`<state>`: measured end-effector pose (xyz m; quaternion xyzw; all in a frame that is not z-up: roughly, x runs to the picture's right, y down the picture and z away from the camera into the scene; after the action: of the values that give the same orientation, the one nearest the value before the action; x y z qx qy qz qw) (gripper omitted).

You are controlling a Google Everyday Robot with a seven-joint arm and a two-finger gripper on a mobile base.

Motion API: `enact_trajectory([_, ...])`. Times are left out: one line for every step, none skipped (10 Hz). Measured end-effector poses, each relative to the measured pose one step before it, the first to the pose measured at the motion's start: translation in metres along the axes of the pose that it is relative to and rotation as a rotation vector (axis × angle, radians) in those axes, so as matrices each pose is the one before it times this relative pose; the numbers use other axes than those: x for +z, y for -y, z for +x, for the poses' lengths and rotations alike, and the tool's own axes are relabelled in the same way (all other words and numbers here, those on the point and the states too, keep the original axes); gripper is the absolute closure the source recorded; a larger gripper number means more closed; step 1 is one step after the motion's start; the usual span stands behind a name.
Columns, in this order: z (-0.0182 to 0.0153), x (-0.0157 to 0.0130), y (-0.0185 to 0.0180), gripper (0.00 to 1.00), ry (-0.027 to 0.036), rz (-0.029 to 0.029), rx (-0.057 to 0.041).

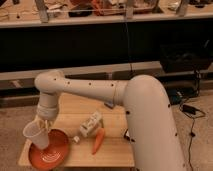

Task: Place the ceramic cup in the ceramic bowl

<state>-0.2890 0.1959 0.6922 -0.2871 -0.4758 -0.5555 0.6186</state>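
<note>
White ceramic cup (36, 135) is hanging tilted, just below-left of the gripper (45, 123), jaws closing on its rim; orange ceramic bowl (57, 158) is sitting directly beneath the jaws on the counter (112, 147), so a straight lowering is looking sufficient.

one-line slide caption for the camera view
End effector shut on the tilted ceramic cup at the rim of the ceramic bowl
</note>
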Motion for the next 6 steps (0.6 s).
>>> enact_trajectory([0.00092, -0.0001, -0.00007, 1.0, -0.00131, -0.00174, 0.00223])
enact_trajectory([0.001, 0.00087, -0.00013, 1.0, -0.00033, -0.00182, 0.00237])
enact_trajectory([0.00063, 0.00018, 0.0014, 1.0, -0.00218, -0.00195, 0.0007])
enact_trajectory([0.00026, 0.00013, 0.00111, 1.0, -0.00131, -0.00118, -0.00017])
enact_trajectory([0.00049, 0.00037, 0.00084, 0.99, -0.00138, -0.00151, 0.00011])
enact_trajectory([0.00106, 0.00015, -0.00001, 0.95, -0.00207, -0.00144, 0.00212])
